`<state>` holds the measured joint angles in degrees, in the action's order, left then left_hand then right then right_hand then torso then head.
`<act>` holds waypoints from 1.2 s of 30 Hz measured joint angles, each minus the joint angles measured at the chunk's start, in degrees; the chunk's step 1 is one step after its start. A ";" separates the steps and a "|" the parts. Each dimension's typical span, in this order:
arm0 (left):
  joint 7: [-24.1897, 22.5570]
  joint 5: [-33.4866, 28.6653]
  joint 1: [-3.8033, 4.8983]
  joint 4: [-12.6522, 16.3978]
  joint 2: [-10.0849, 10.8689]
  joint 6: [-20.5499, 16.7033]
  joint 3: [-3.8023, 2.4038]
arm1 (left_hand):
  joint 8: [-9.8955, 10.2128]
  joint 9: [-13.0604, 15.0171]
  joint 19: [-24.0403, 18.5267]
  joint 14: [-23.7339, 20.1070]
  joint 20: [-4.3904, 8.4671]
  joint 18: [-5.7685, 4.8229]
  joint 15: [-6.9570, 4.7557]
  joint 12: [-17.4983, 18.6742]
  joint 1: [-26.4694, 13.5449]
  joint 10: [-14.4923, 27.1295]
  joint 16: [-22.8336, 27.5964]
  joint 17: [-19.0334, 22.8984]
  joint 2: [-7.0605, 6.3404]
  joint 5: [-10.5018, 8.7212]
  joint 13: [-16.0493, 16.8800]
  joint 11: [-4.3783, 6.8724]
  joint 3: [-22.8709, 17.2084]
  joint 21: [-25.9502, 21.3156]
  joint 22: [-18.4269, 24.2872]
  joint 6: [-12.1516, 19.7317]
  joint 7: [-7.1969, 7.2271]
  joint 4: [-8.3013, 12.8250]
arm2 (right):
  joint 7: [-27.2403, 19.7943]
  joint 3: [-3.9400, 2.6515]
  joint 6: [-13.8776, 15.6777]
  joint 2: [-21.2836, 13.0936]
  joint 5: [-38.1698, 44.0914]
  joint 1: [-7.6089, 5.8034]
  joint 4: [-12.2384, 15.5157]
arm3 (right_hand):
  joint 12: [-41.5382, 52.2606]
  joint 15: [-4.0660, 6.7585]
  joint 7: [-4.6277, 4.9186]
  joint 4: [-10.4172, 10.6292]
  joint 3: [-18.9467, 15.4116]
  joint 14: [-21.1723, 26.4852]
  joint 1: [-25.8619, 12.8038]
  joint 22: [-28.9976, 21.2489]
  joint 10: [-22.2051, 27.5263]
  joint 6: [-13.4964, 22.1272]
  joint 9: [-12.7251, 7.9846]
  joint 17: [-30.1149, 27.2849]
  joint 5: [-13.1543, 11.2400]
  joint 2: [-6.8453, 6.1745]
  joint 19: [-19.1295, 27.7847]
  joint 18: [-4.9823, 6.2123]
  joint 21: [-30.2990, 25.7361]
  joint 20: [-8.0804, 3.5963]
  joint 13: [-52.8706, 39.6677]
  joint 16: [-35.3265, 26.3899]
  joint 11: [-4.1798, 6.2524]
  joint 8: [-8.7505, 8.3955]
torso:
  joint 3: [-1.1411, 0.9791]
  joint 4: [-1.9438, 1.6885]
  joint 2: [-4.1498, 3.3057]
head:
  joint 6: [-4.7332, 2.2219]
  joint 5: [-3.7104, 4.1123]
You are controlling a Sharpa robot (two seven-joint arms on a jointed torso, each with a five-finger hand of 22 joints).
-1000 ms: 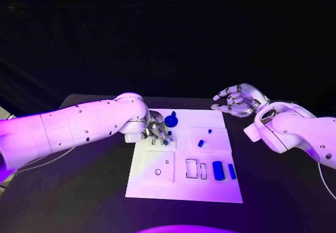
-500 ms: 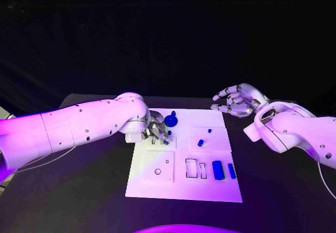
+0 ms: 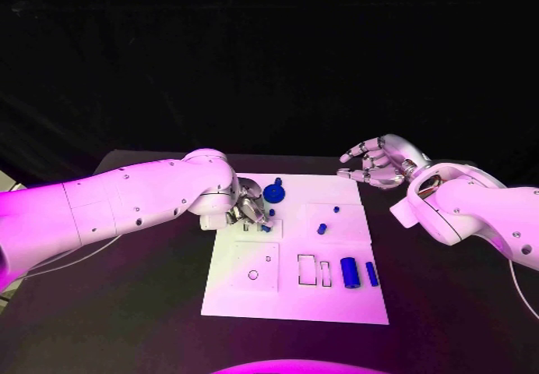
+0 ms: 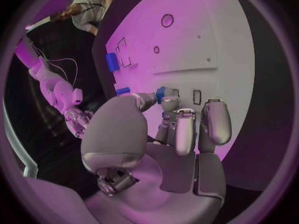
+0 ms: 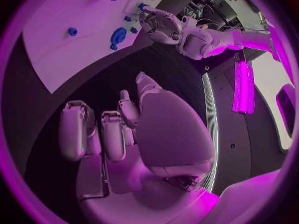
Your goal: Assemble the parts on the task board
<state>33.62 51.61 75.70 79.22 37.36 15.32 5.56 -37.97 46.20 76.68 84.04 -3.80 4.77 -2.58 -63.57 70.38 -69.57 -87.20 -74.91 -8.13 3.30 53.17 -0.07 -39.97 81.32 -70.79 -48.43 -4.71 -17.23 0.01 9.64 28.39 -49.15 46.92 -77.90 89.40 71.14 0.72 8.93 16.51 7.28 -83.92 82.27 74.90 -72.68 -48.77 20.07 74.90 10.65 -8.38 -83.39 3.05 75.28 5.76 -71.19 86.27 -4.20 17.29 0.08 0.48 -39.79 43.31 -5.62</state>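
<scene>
- Risk first: the left hand (image 3: 248,209) is working low over the far-left part of the task board (image 3: 337,304), and whatever it pinches is tiny. If the fingertips shift as it presses down, I'd judge the part could tip or skid past its slot.
- Nearest me, well short of that hand, two blue bars (image 3: 350,273) lie side by side beside empty rectangular outlines. A careless sweep of the arm on withdrawal could knock them, though they sit apart from it now.
- At the left hand itself, the wrist view shows thumb and fingers (image 4: 185,129) drawn together round a small blue part (image 4: 162,93), clamped on it just above the board.
- Just beyond those fingertips stands a larger blue round part (image 3: 275,192), close enough to be bumped.
- A small blue peg (image 3: 322,229) stands in the board between the two hands.
- Farthest off, the right hand (image 3: 380,161) hovers clear of the board's far corner, fingers apart and loosely curled, holding nothing.
</scene>
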 measured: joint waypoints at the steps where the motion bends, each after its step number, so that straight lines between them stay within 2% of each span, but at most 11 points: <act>1: -0.14 -0.30 0.00 0.08 0.21 -0.27 0.00 | -0.29 0.56 0.01 -0.12 0.01 0.00 -0.12 0.00 -0.38 -0.48 0.00 0.00 -0.41 0.03 0.09 0.06 -1.59 0.00 -0.08 -0.01 0.01 0.91 | 0.02 0.00 -0.10 -0.01 0.00 0.00 -0.01 | 0.00 0.00 0.00 0.00 0.00 0.00 0.00 0.02 0.00 0.00 0.00 0.00 0.00 0.00 0.00 0.00 0.00 0.00 0.00 0.00 0.00 0.00 | 0.00 0.00 0.01 | -0.01 0.00; 3: -0.38 -0.76 0.00 0.22 0.51 -0.70 -0.03 | -0.50 1.05 0.05 -0.07 0.05 0.00 -0.32 0.00 -0.94 -0.49 -0.18 0.00 -0.61 0.39 0.20 0.05 -2.34 0.00 -0.32 -0.12 0.12 1.12 | 0.07 0.00 -0.25 -0.06 0.00 0.01 -0.03 | 0.00 0.00 0.00 0.00 0.00 0.00 0.00 0.05 0.00 0.00 0.00 0.00 0.00 0.00 0.00 0.00 0.00 0.00 0.00 0.00 0.00 0.00 | 0.01 -0.01 0.02 | -0.05 0.01; 5: -0.67 -1.25 0.00 0.45 0.91 -1.29 -0.10 | -1.17 2.11 0.63 0.02 0.63 0.00 -0.41 0.00 -2.73 -1.24 -0.27 0.00 -1.19 2.54 0.20 0.34 -2.67 0.62 -1.16 -0.54 0.53 0.81 | 0.13 0.00 -0.42 -0.12 0.00 0.02 -0.04 | 0.00 0.00 0.00 0.00 0.00 0.00 0.00 0.05 0.00 0.00 0.00 0.00 0.00 0.00 0.00 -0.01 0.00 0.00 0.00 0.00 0.00 0.00 | 0.01 -0.03 0.04 | -0.07 0.03; 6: -0.79 -1.42 0.00 0.56 1.07 -1.54 -0.11 | -1.17 2.28 0.73 0.02 0.73 0.00 -0.41 0.00 -3.24 -1.31 -0.26 0.00 -1.40 3.01 0.22 0.28 -3.87 0.67 -1.36 -0.61 0.61 2.00 | 0.14 0.00 -0.48 -0.14 0.00 0.02 -0.04 | 0.00 0.00 0.00 0.00 0.00 0.00 0.00 0.05 0.00 0.00 0.00 0.00 0.00 0.00 0.00 0.00 0.00 0.00 0.00 0.00 0.00 0.00 | 0.01 -0.05 0.04 | -0.07 0.03; 8: -1.06 -1.77 0.00 0.86 1.50 -2.22 -0.17 | -1.19 2.69 0.85 -0.13 0.85 0.00 -0.68 -0.11 -4.20 -1.66 -0.39 0.00 -1.53 4.55 0.37 0.45 -4.10 0.78 -1.78 -0.66 0.65 2.24 | 0.17 0.00 -0.60 -0.19 0.00 0.03 -0.05 | 0.00 0.00 0.00 0.00 0.00 0.00 0.00 0.05 0.00 0.00 0.00 0.02 0.00 0.00 0.00 -0.01 0.00 0.00 0.00 0.00 0.00 0.00 | 0.01 -0.07 0.04 | -0.07 -0.02; 10: -1.28 -2.00 0.00 1.15 1.86 -2.86 -0.24 | -1.79 3.17 1.79 -0.10 1.12 -0.06 -0.92 -0.80 -5.81 -2.69 -0.60 0.00 -2.04 7.81 0.94 0.76 -4.16 1.45 -2.78 -1.17 1.14 2.30 | 0.20 0.00 -0.71 -0.26 0.00 0.03 -0.08 | 0.00 0.00 0.00 0.00 0.00 0.00 0.00 0.05 0.00 0.00 0.00 0.04 0.00 0.00 0.00 -0.01 0.00 0.00 0.00 0.00 0.00 0.00 | 0.01 -0.07 0.04 | -0.09 -0.03; 12: -1.52 -2.23 0.00 1.52 2.25 -3.59 -0.27 | -1.84 3.51 2.18 -0.06 1.33 -0.90 -1.14 -0.97 -6.44 -3.06 -0.60 0.00 -2.34 10.06 1.30 1.00 -3.98 1.60 -3.42 -1.49 1.41 2.48 | 0.25 0.01 -0.81 -0.34 0.00 0.03 -0.11 | 0.00 0.00 0.00 0.00 0.00 0.00 0.00 0.04 0.00 0.00 0.00 0.04 0.00 0.00 0.00 -0.01 0.00 0.00 0.00 0.00 0.00 0.00 | 0.00 -0.10 0.04 | -0.10 -0.03; 16: -1.92 -2.24 -0.01 2.37 2.96 -5.05 -0.27 | -1.84 3.82 2.80 0.00 1.56 -0.90 -1.21 -0.98 -7.53 -3.88 -0.60 0.00 -2.90 13.48 1.34 1.20 -3.44 2.00 -4.16 -2.39 1.73 3.02 | 0.32 0.01 -0.96 -0.47 0.00 0.08 -0.17 | 0.00 0.00 0.00 0.00 0.00 0.00 0.00 0.04 0.00 0.00 0.00 0.04 0.25 0.00 0.00 -0.01 0.00 0.00 0.01 -0.23 0.00 0.23 | 0.01 -0.14 0.01 | -0.04 -0.04; 24: -2.34 1.66 -0.85 5.13 4.48 -8.70 -0.07 | -1.84 3.87 3.52 0.01 1.82 -0.91 -1.62 -1.36 -7.99 -4.49 -0.60 0.00 -2.91 15.26 1.89 1.41 -3.20 2.65 -4.16 -2.83 1.75 3.27 | 0.40 0.02 -1.20 -0.66 0.01 0.36 -0.28 | 0.00 0.00 0.00 0.00 0.00 0.00 0.00 0.04 0.00 0.00 0.00 0.04 0.24 0.00 0.00 -0.01 0.00 0.00 0.01 -0.23 0.00 0.23 | -0.02 -0.18 0.01 | 0.29 -0.23; 34: -2.34 9.15 -2.97 8.87 6.15 -16.48 0.26 | -1.84 3.97 4.62 0.01 1.94 -0.89 -1.62 -2.06 -8.29 -5.19 -0.60 -0.04 -3.21 16.19 2.73 1.70 -3.04 3.34 -4.16 -3.34 2.06 3.42 | 0.41 0.03 -1.25 -1.04 0.01 0.48 -0.38 | 0.00 0.00 0.00 0.00 0.00 0.00 0.00 0.03 0.00 0.00 -0.06 0.03 0.24 0.00 0.00 0.00 0.01 0.00 0.02 -0.23 0.00 0.23 | -0.02 -0.07 -0.01 | 0.79 -0.50; 36: -2.36 10.48 -3.44 9.70 6.61 -18.51 0.35 | -1.84 3.97 5.13 0.01 1.85 -1.79 -1.62 -2.06 -8.29 -5.33 -0.60 -0.04 -3.21 16.19 2.85 1.57 -3.04 3.60 -4.16 -3.34 2.06 3.42 | 0.41 0.03 -1.25 -1.14 0.01 0.48 -0.44 | 0.00 0.00 0.00 0.00 0.00 0.00 0.00 0.03 0.00 0.00 -0.06 0.03 0.24 0.00 0.00 0.00 -0.28 0.00 0.14 -0.23 0.00 0.23 | -0.02 -0.07 -0.01 | 0.93 -0.51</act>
<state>31.26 62.09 72.26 88.92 43.96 -3.19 5.91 -39.81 50.18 81.81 84.05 -1.96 2.99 -4.19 -65.63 62.09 -74.90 -87.80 -74.94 -11.34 19.49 56.02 1.50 -43.01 84.92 -74.95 -51.77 -2.65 -13.81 0.41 9.66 27.14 -50.29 46.94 -77.42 88.97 71.14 0.72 8.93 16.51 7.28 -83.92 82.27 74.93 -72.68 -48.78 20.01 74.93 10.88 -8.38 -83.39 3.05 75.01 5.76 -71.05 86.04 -4.20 17.52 0.05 0.41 -39.79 44.25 -6.12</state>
